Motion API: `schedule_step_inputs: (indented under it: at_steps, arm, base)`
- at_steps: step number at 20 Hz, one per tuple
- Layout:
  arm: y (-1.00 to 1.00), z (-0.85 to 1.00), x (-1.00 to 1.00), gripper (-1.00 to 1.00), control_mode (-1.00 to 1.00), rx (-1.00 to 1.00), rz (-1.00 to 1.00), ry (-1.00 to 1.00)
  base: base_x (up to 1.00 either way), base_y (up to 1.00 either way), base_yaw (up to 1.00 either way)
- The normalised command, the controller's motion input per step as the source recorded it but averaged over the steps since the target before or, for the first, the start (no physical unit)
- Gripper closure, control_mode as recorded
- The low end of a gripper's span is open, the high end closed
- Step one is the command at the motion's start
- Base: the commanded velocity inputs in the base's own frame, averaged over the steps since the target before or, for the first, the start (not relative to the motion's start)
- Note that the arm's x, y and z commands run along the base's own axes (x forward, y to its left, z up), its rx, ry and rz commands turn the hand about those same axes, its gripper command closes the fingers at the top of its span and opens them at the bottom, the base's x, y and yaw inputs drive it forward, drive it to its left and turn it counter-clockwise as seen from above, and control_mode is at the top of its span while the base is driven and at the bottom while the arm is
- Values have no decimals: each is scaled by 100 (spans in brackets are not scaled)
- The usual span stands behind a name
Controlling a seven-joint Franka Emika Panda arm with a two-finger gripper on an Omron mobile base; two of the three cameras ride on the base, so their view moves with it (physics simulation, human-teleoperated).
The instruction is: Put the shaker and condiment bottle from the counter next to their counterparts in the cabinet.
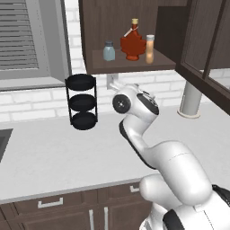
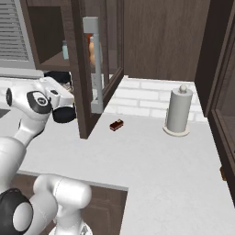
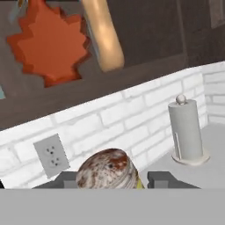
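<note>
In the hand view the gripper (image 3: 109,180) sits nearest, its two dark fingers (image 3: 163,179) standing close on either side of the shaker (image 3: 108,170), whose mottled tan cap rises between them with a sliver of yellow-green body at its right edge; the gripper is pinching the shaker. From the left base view the white arm (image 1: 139,130) rises from the lower right over the counter (image 1: 54,152), its wrist lifted towards the underside of the cabinet (image 1: 108,27). Past the arm, a black three-tier rack (image 1: 81,101) stands on the counter against the white brick wall (image 1: 36,101). Farther right a grey paper towel holder (image 2: 178,112) stands upright near the wall, and in the right base view a small dark red-and-black object (image 2: 116,125) lies on the counter well apart from it (just beside the open glass-panelled cabinet door (image 2: 98,64)). A wall socket (image 3: 52,155) sits in the brick below the cabinet. Up on the cabinet shelf, the pale blue-grey shaker (image 1: 108,51) stands at the left, the red maple-leaf bottle (image 1: 133,42) in the middle, and the condiment bottle (image 1: 149,49) upright just beside the leaf bottle on its right.
</note>
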Motion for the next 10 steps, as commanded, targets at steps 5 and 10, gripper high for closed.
schedule_step_inputs:
  at_steps: [5, 10]
  arm:
    - [0, 57, -1, 100, -100, 0, 16, -21]
    - [0, 66, 0, 100, -100, 6, 15, -16]
  base:
    - [0, 0, 0]
    - [0, 0, 0]
